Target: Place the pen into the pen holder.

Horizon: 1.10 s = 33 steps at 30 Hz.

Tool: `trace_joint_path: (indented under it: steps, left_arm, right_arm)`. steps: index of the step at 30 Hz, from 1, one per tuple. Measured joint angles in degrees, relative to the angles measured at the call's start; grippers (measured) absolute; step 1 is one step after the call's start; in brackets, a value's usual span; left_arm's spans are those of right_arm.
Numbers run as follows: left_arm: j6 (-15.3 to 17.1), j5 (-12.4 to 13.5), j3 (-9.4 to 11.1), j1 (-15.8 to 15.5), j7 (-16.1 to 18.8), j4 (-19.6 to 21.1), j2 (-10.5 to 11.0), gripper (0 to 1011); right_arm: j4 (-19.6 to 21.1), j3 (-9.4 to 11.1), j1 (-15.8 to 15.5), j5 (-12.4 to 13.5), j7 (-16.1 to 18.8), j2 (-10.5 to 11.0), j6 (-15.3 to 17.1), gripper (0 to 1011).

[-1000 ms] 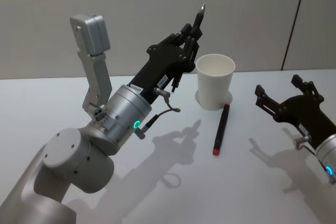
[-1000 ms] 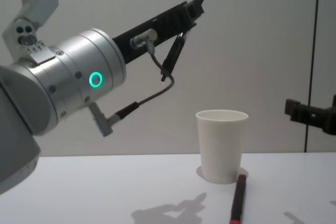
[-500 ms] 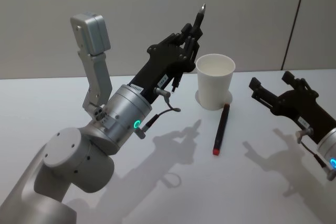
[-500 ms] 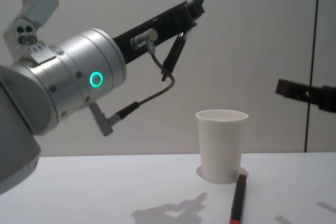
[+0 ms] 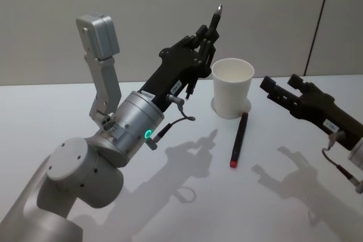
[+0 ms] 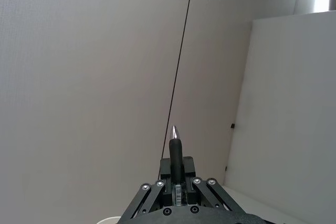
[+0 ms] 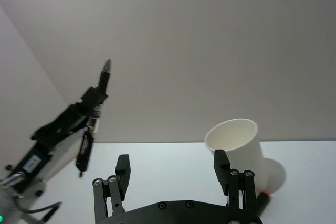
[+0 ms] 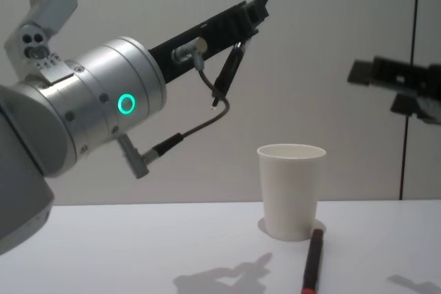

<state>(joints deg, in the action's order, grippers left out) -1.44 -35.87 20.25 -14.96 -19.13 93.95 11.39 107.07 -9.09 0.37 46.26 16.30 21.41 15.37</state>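
Two pens are before us. Nearest, on the white counter [image 5: 187,208], lies the red-ended pen [image 5: 239,139], flat, with its red end toward us and its dark far end just beside the foot of the pen holder [image 5: 232,88]; we cannot tell whether the two touch. From the chest view this red-ended pen [image 8: 313,261] runs up to the right side of the pen holder's base. To the right of it, raised in the air off the counter, we see the right end effector [image 5: 282,83], its two fingers spread well apart with nothing between them; its own wrist view shows the same gap [image 7: 171,167], and the pen holder [image 7: 236,140] beyond it. The pen holder [image 8: 291,191], a plain white paper cup, stands upright on the counter with its mouth open. Left of it and higher than its rim, the left end effector [image 5: 207,41] is clamped on the dark pen [image 5: 215,18], which points its silver tip steeply upward, beside the cup and not over its mouth. Behind everything stands a plain pale wall [image 5: 170,4].
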Motion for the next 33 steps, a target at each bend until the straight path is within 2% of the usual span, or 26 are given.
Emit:
trace_joint_path:
  steps: [3, 6, 11, 12, 14, 19, 20, 23, 24, 30, 33]
  left_arm:
    - [0.00, 0.00, 0.00, 0.00, 0.00, 0.00, 0.00, 138]
    - [0.00, 0.00, 0.00, 0.00, 0.00, 0.00, 0.00, 138]
    - [0.00, 0.00, 0.00, 0.00, 0.00, 0.00, 0.00, 138]
    - [0.00, 0.00, 0.00, 0.00, 0.00, 0.00, 0.00, 138]
    - [0.00, 0.00, 0.00, 0.00, 0.00, 0.00, 0.00, 138]
    - [0.00, 0.00, 0.00, 0.00, 0.00, 0.00, 0.00, 138]
    - [0.00, 0.00, 0.00, 0.00, 0.00, 0.00, 0.00, 138]
    - [0.00, 0.00, 0.00, 0.00, 0.00, 0.00, 0.01, 138]
    - [0.00, 0.00, 0.00, 0.00, 0.01, 0.00, 0.00, 138]
    - [0.00, 0.00, 0.00, 0.00, 0.01, 0.00, 0.00, 138]
    - [0.00, 0.00, 0.00, 0.00, 0.01, 0.01, 0.00, 138]
  right_arm:
    - [0.86, 0.46, 0.18, 4.31, 1.45, 0.43, 2.13, 1002]
    - [1.40, 0.73, 0.31, 7.08, 2.27, 0.67, 3.41, 1002]
    - [2.55, 1.28, 0.74, 13.53, 3.85, 1.19, 6.21, 1001]
    - [2.55, 1.28, 0.74, 13.53, 3.85, 1.19, 6.21, 1002]
    - [3.12, 1.59, 1.09, 16.88, 4.61, 1.47, 7.46, 1002]
    - [3.76, 2.06, 1.77, 22.18, 5.55, 1.83, 9.14, 1002]
    - [3.89, 2.27, 2.12, 24.14, 5.84, 1.95, 9.59, 1002]
    - [3.94, 2.53, 2.71, 26.49, 6.16, 2.08, 10.07, 1001]
    - [3.92, 2.65, 3.14, 28.10, 6.34, 2.13, 10.30, 1001]
    - [2.81, 2.79, 5.38, 31.76, 6.43, 1.95, 10.36, 1001]
    - [1.89, 2.57, 6.77, 32.47, 6.08, 1.60, 9.91, 1001]
